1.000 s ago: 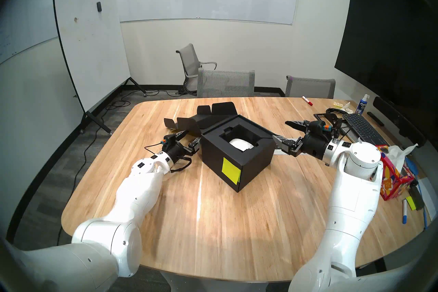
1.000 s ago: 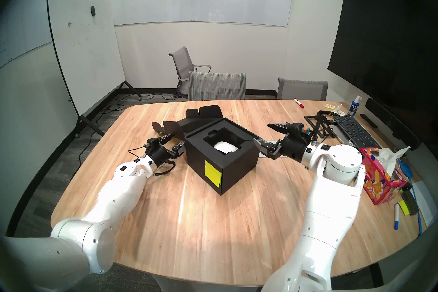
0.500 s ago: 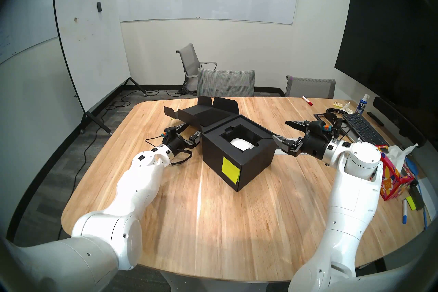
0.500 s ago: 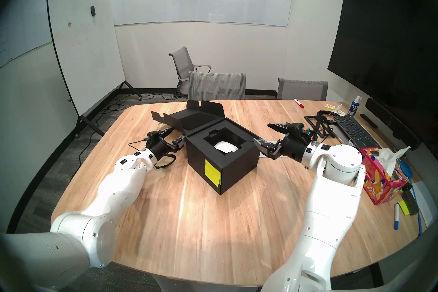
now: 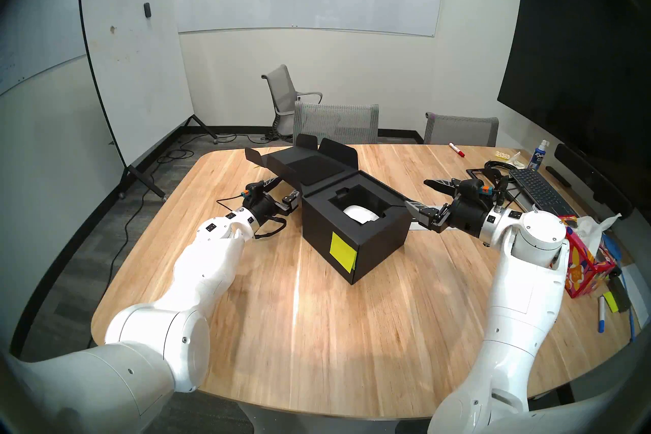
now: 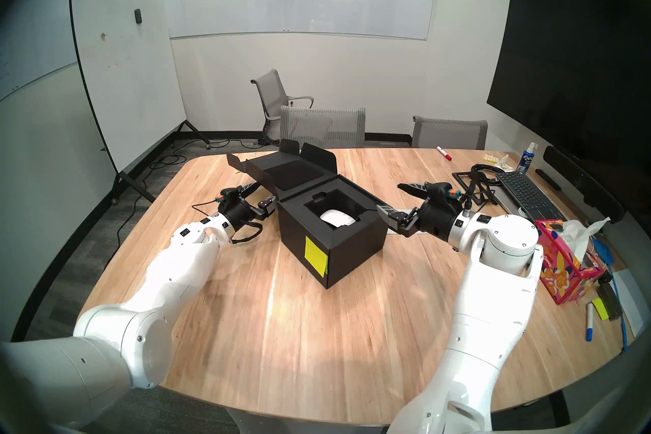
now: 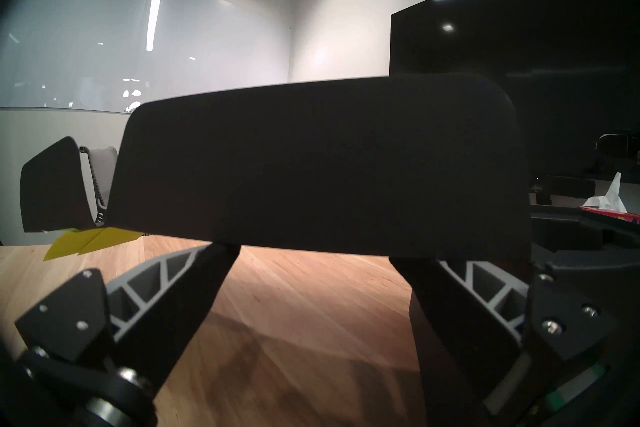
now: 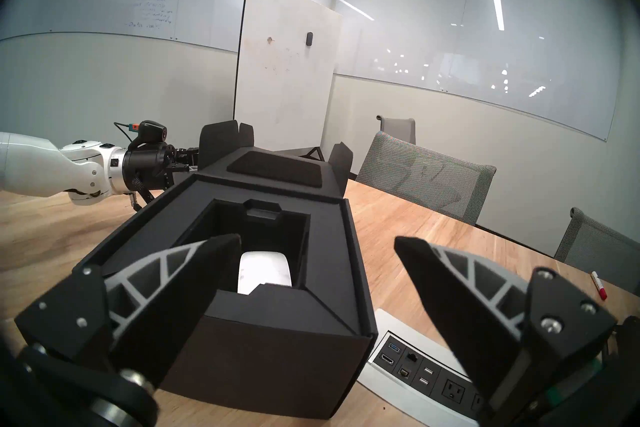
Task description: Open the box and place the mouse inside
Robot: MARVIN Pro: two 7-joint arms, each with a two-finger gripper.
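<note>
Matte black cube-like cardboard box (image 5: 355, 232): stands near the middle of the light wooden desk (image 5: 317, 334), one corner turned toward the near edge. A yellow sticky note (image 5: 341, 251) sits on its near-left wall by that corner. Top open; black insert with a square recessed well fills the opening.

Black flap lid (image 5: 310, 167): hinged at the box's far-left top edge, thrown back toward the far-left corner of the desk and raised off the wood, its small side tabs standing up.

Small smooth white rounded mouse (image 5: 360, 213): lies inside the well. Only its upper shell shows; the insert's rim cuts off the near end in the head views and the right wrist view (image 8: 265, 272).

Left gripper (image 5: 283, 192): beneath the raised lid, fingers set apart. In the left wrist view both fingertips (image 7: 221, 251) run up behind the lid's dark underside (image 7: 318, 166); contact with the lid cannot be made out. Another yellow note (image 7: 93, 241) hangs under the lid, partly hidden.

Right gripper (image 5: 419, 194): jaws spread wide, nothing between them, just beside the box's right wall; the lower finger's tip is close to the box, contact unclear.
</note>
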